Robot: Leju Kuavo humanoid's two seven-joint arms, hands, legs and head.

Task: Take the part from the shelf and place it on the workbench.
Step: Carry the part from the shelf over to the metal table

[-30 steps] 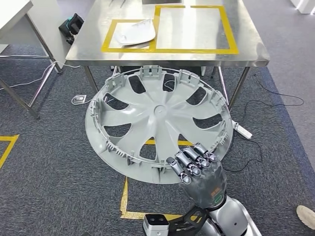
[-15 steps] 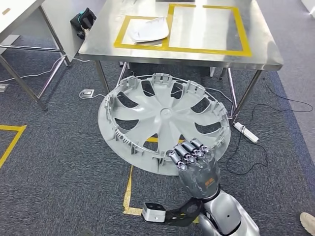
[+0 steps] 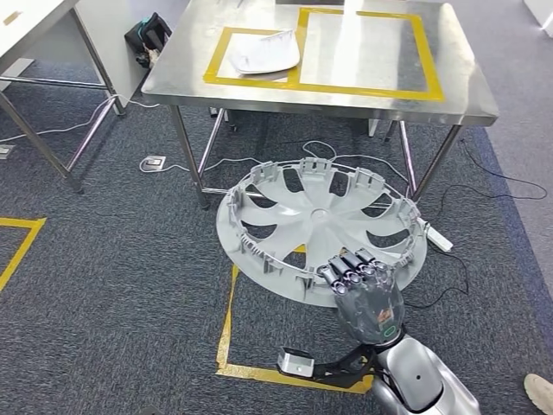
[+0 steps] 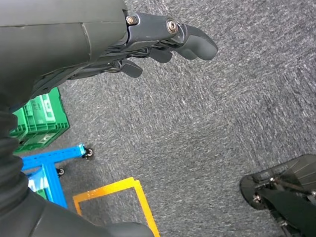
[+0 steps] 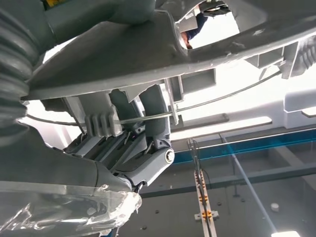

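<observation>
Right hand: fingers curled over the near rim of the wheel cover, gripping it at one edge only — the cover juts out flat ahead of you, in the air over the carpet, short of the steel workbench. Left hand: holds nothing, fingers loosely together, hanging over the floor. Risks to note: that one-sided grip may let the broad cover sag or twist loose, and its far rim sits below the benchtop — it could strike the bench edge unless you lift first.
</observation>
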